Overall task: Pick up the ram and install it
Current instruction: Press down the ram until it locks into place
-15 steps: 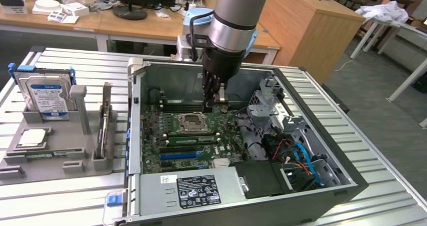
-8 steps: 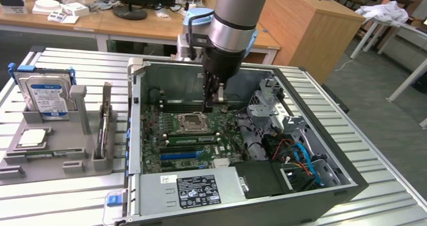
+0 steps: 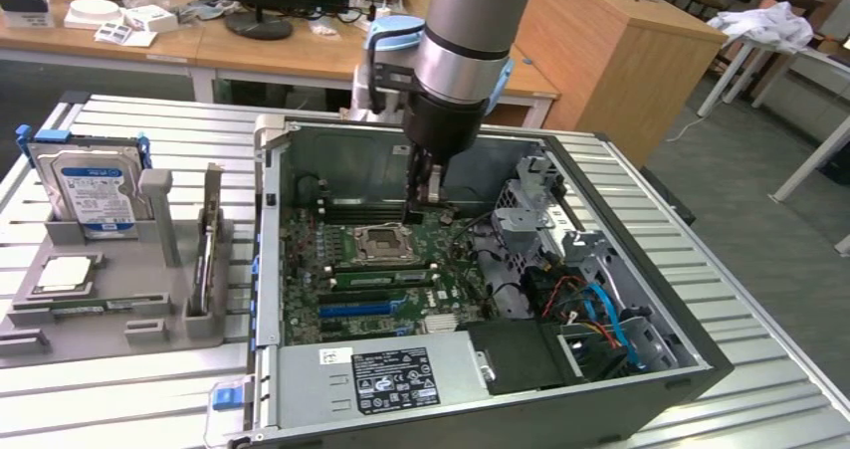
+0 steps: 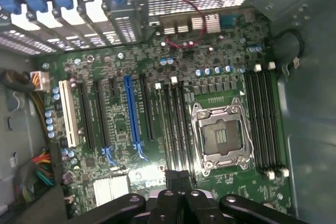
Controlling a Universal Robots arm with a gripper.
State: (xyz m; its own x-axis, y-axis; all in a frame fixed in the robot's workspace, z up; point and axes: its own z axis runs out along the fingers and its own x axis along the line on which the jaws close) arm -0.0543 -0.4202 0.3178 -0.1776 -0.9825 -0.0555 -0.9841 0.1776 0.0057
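**Pincer over the motherboard, inside the open case**

The pincer (image 3: 422,208) (image 4: 181,181) is hanging clenched, its fingers (image 4: 176,178) pressed together with nothing visibly between them. It is reaching down into the case (image 3: 691,364), tips well above the board (image 3: 459,245) (image 4: 131,66). In the exterior view it is hovering high over the near side of the empty socket (image 3: 385,242) (image 4: 220,135), above the end of the black slots (image 3: 358,210) there.

The ram (image 3: 378,277), a thin green stick, is lying along the slots on the socket's near side, apart from the pincer. Whether it is fully seated cannot be told.

A labelled power supply (image 3: 385,379) is filling the case's near corner. To the exterior view's left, well apart, a grey tray (image 3: 119,320) is holding a drive (image 3: 96,185) upright on the slatted table (image 3: 119,409).
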